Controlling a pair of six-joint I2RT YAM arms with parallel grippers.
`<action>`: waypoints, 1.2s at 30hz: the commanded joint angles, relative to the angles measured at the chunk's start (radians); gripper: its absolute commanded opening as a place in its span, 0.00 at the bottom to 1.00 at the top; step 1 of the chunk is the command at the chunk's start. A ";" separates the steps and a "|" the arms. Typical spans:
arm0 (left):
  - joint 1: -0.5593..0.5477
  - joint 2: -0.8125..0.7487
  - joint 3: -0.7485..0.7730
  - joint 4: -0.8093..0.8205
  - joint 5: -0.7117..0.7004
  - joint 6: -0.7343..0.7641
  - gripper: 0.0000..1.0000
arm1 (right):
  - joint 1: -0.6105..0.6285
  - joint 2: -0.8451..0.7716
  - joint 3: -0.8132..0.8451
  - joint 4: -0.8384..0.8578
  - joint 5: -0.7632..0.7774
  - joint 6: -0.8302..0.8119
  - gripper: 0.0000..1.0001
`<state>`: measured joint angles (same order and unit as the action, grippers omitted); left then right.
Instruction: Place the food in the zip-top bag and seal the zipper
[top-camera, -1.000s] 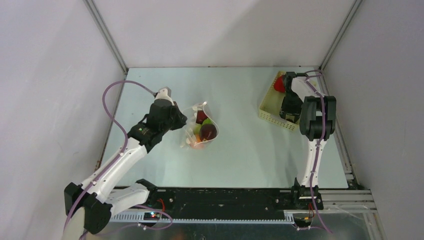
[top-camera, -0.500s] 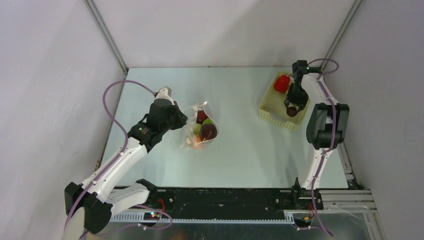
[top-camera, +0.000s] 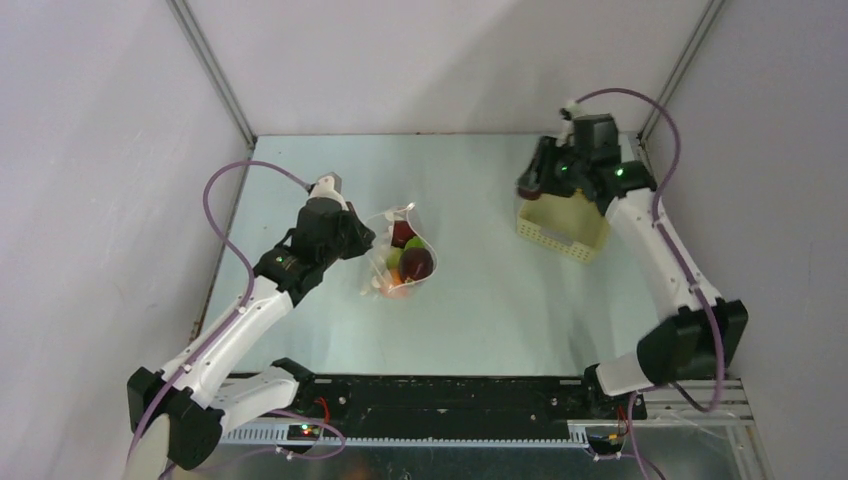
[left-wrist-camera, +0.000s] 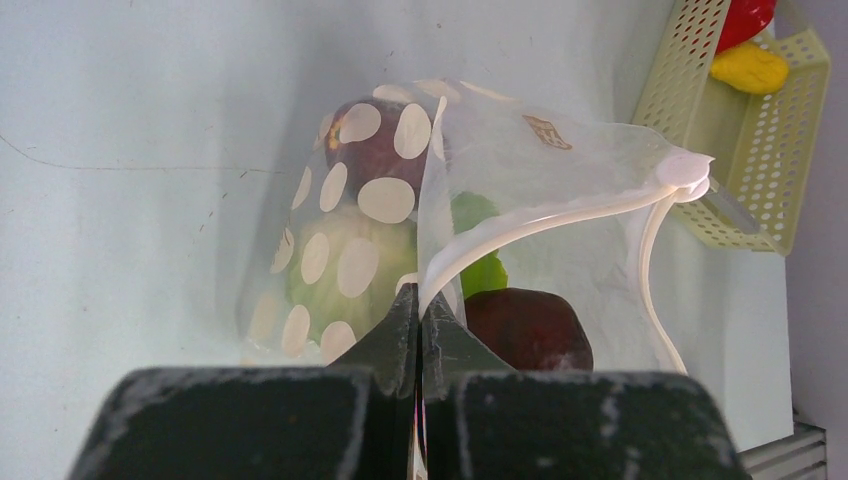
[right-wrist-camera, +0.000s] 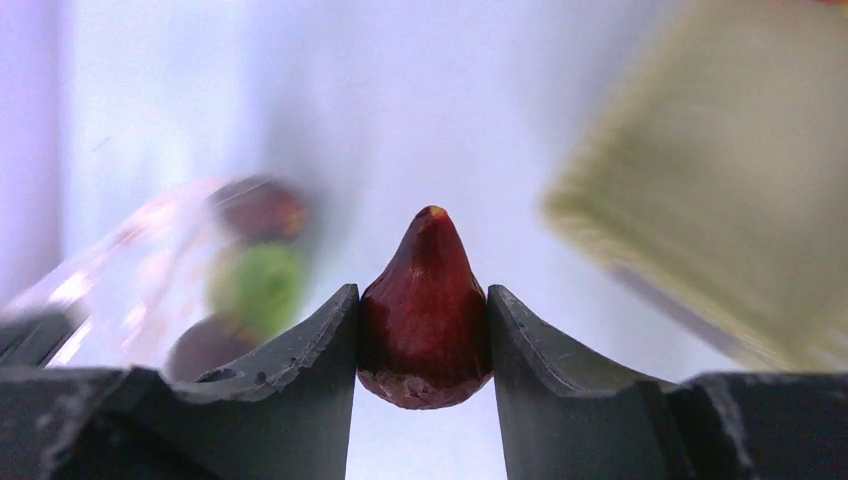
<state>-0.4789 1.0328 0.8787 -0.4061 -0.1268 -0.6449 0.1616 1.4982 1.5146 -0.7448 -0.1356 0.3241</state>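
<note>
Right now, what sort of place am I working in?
Probably a robot test cell: plain walls and metal corner posts enclose the table, and the food is toy pieces in a zip-top bag and a basket.

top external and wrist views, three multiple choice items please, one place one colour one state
1. On the table, the basket sits: A near left B far right C centre
2. The food piece in the right gripper is: A yellow B green C dark maroon
3. The zip-top bag's mouth is: A open, pinched by the left gripper B sealed C untouched
B, it is by the far right corner; C, seen in the right wrist view; A, the zipper halves stand apart.
</note>
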 joint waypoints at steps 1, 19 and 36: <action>0.006 -0.030 0.017 0.011 0.013 0.009 0.00 | 0.210 -0.136 -0.091 0.231 -0.212 0.025 0.00; 0.006 -0.086 0.062 -0.074 0.005 0.010 0.00 | 0.838 0.165 0.107 0.376 0.306 0.092 0.24; 0.006 -0.097 0.090 -0.115 0.007 0.011 0.00 | 0.932 0.130 0.136 0.301 0.398 0.066 0.99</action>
<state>-0.4770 0.9424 0.9028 -0.5175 -0.1116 -0.6456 1.0790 1.7096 1.6348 -0.4484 0.2317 0.4076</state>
